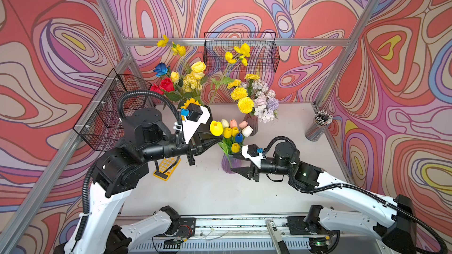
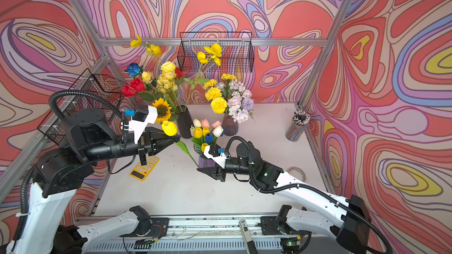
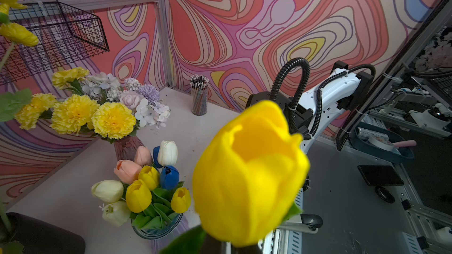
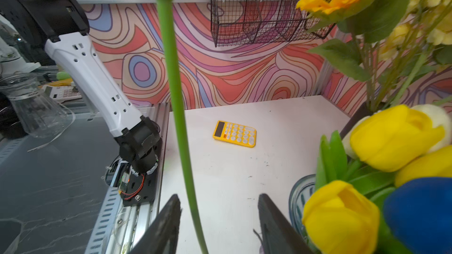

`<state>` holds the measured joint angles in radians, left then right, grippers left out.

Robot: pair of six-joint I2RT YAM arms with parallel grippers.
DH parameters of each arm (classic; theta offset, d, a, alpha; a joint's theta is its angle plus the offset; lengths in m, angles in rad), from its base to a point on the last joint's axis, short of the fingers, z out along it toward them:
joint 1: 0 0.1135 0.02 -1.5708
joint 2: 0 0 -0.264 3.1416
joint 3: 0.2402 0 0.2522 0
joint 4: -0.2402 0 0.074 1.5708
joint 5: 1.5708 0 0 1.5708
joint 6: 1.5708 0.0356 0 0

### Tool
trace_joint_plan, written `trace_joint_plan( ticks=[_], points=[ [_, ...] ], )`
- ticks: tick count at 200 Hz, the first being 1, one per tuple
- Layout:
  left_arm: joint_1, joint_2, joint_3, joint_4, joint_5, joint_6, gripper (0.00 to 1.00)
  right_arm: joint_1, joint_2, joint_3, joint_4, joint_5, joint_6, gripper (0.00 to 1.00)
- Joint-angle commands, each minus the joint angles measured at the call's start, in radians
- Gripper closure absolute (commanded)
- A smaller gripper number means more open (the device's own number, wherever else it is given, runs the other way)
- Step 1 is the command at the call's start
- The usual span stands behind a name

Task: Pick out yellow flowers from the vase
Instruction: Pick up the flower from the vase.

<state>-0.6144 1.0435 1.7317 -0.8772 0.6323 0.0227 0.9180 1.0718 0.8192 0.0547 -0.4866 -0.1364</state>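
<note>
Gripping, left side: my left gripper [image 2: 176,140] is clamped tight on a big yellow plastic tulip [image 2: 169,128], on the stem just under the bloom. That bloom fills most of my left wrist view.
Tulip location: up in the air, clear of every vase, slanting between the tall black cylinder vase [image 2: 184,124] and the ribbed purple glass vase [image 1: 227,164].
Right side: my right gripper [image 4: 219,197] has its jaws well apart. The tulip's long green stem [image 4: 178,108] runs between them, nearer one jaw, and I can't tell if it touches. The gripper sits just beside the purple vase.
Purple vase contents: three small yellow tulips [image 3: 138,195], plus white, pink and blue ones.
Black vase contents: a brown-centred sunflower [image 2: 162,109], yellow roses [image 2: 168,67], red and blue roses, and long branching stems with yellow blossoms [image 2: 214,49].
Mauve ribbed vase [image 2: 230,127]: yellow pom-pom marigolds [image 2: 218,105] with pale lilac and white blooms.
Striped cup [image 2: 295,131]: pencils, off by the right wall.
Table: a yellow calculator [image 2: 144,167] lies flat on the white tabletop [image 2: 176,191] near my left gripper.
</note>
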Motion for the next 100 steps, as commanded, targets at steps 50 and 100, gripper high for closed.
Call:
trace_joint_plan(
  ticks=[50,100],
  points=[
    [0.001,0.006,-0.064,0.044,0.117,0.011,1.0,0.004,0.01,-0.003,0.017,-0.131,0.041,0.53],
    [0.001,-0.025,-0.198,0.173,0.155,0.016,1.0,0.004,0.013,-0.009,0.028,-0.156,0.075,0.62]
  ],
)
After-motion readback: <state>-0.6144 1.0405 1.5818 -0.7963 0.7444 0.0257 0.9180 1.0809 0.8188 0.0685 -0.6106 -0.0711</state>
